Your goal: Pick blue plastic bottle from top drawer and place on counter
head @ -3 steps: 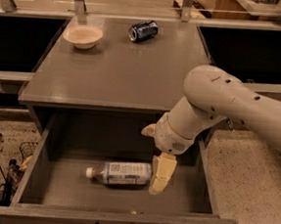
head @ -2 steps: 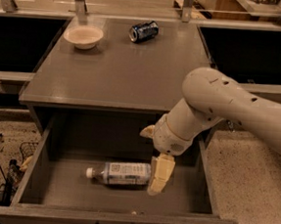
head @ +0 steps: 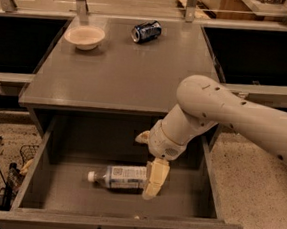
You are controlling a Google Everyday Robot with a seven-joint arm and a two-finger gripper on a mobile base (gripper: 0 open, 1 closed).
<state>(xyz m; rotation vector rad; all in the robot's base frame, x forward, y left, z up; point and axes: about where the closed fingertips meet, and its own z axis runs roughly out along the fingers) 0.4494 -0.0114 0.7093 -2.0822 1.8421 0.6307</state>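
Observation:
The blue plastic bottle lies on its side on the floor of the open top drawer, with its white cap pointing left. My gripper reaches down into the drawer from the right and sits at the bottle's right end, covering that end. The dark grey counter stretches above the drawer, and the arm crosses over its front right corner.
A pale bowl sits at the counter's back left. A dark blue soda can lies on its side at the back middle. Black cabinets flank the counter on both sides. Cables and small items lie on the terrazzo floor at the left.
My gripper has shifted a little to the left inside the drawer and now overlaps the bottle's right end. The bottle, bowl and can have not moved.

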